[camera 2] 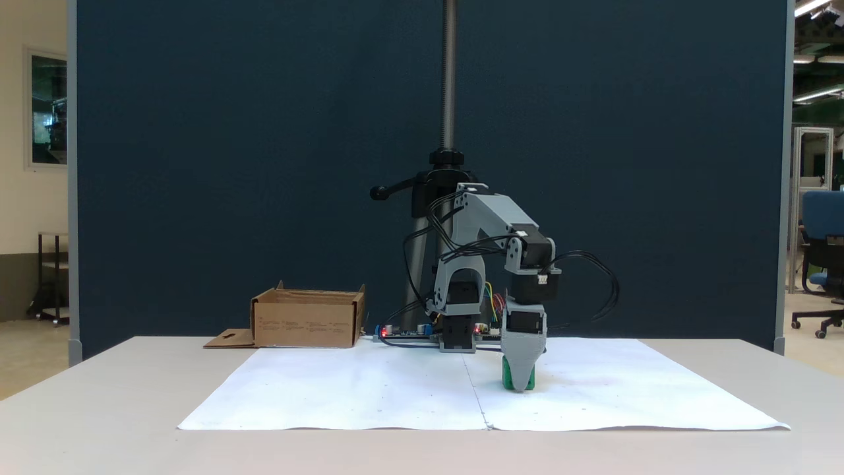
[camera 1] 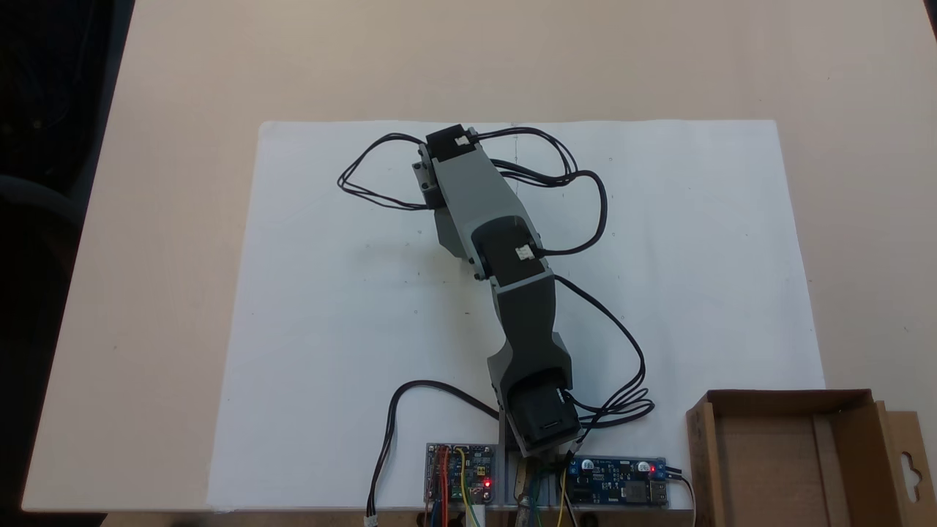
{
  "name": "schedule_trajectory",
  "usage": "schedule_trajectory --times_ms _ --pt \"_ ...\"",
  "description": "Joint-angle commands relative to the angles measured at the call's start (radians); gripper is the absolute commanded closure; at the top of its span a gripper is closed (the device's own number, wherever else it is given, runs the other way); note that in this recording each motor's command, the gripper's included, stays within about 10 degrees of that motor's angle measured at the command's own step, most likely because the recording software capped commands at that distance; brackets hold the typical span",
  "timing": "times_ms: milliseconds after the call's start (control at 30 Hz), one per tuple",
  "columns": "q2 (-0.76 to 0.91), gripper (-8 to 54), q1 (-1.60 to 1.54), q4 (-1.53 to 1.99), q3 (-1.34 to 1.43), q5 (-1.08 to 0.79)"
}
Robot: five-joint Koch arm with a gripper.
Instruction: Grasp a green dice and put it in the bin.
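While one arm [camera 1: 505, 271] bends over one white sheet [camera 1: 329, 329], one bin [camera 1: 794, 457] sits at the table's corner, and nothing shows inside it. One dice [camera 2: 510, 377] rests on the sheet, well apart from the bin. One gripper [camera 2: 519, 382] has its jaws around the dice.

Even, bright overhead light, soft shadows, both views sharp.

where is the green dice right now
In a fixed view the green dice sits on the white paper, right of centre, at the tip of the gripper, far right of the bin.
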Motion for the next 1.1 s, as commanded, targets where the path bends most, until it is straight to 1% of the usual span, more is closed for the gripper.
schedule_trajectory --times_ms 0,67,667,700,733,833,1067 --pt "0.025 12.3 0.0 -0.028 -0.026 0.067" --pt "0.025 13.7 0.003 -0.029 -0.026 0.067" --pt "0.017 13.9 0.031 -0.044 -0.026 0.067" --pt "0.017 17.1 0.031 -0.043 -0.026 0.067" --pt "0.017 23.4 0.031 -0.041 -0.026 0.067" --pt "0.026 33.2 0.038 -0.043 -0.026 0.067" --pt "0.032 33.9 0.04 -0.02 -0.026 0.067"
